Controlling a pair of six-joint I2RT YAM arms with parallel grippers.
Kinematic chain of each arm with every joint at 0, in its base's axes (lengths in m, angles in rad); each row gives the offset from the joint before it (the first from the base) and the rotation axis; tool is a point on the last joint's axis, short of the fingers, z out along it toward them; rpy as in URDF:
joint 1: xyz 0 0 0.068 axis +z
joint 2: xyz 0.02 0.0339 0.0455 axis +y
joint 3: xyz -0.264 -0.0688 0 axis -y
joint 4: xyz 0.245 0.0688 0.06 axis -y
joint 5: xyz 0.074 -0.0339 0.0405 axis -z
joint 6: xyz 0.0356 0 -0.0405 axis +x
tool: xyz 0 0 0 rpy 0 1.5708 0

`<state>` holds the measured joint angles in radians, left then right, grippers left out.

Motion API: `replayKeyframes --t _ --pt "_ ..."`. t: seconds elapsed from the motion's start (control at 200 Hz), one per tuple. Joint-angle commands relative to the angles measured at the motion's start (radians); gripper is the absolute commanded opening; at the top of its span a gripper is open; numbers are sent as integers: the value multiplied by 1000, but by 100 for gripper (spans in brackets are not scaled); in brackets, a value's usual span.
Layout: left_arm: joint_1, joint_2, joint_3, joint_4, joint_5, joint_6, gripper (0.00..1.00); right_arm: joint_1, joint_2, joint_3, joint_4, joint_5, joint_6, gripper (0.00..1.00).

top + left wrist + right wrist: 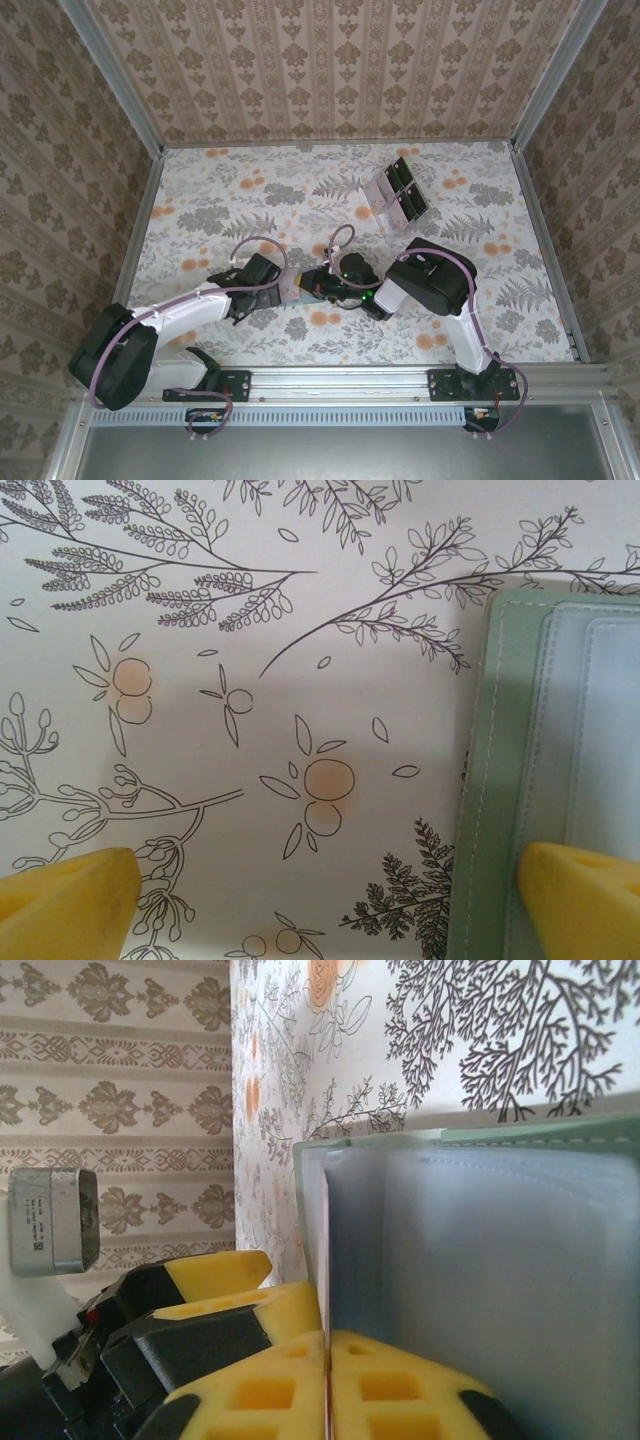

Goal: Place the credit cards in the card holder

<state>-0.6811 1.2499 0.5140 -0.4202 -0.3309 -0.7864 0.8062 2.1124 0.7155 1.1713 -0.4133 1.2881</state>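
Observation:
The dull-green card holder [490,780] lies open on the flowered table, its paler pockets facing up. My left gripper [330,905] is open wide; its right fingertip [585,900] is over the holder's near edge and the left one is over bare table. In the right wrist view a thin pale credit card [325,1250] stands edge-on, its far end in the card holder's [500,1260] pocket. My right gripper [327,1350] is shut on the card's near edge. In the top view both grippers, left [290,283] and right [322,283], meet at the table's front middle, partly hiding the holder.
A clear rack with dark square panels [395,193] stands at the back right of the table. Patterned walls [330,70] close in the table on three sides. The left gripper's yellow fingers [215,1270] sit close beside my right gripper.

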Motion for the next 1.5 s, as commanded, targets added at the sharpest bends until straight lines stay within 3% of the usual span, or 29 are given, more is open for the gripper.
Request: replayKeyframes --t 0.0,0.305,0.525,0.655,0.775,0.83,0.985,1.16,1.495 --pt "6 -25 40 -39 -7 5 100 5 -27 18 -184 -12 -55 27" --pt "107 -109 52 -44 26 27 100 0 -173 108 -548 -21 -198 64" --pt "138 -123 35 -59 30 18 100 -1 -260 214 -861 13 -350 68" --pt "140 -111 17 -60 25 -2 100 -2 -284 299 -1071 70 -467 62" --pt "141 -92 4 -59 17 -24 100 0 -271 376 -1226 125 -560 49" --pt "141 -75 2 -62 13 -32 100 2 -252 411 -1281 148 -594 37" --pt "141 -22 6 -66 2 -58 100 3 -203 453 -1311 146 -624 20" --pt "141 12 4 -58 0 -68 100 8 -161 488 -1316 133 -631 14" --pt "141 14 -21 -28 9 -67 100 16 -100 542 -1330 112 -639 13"
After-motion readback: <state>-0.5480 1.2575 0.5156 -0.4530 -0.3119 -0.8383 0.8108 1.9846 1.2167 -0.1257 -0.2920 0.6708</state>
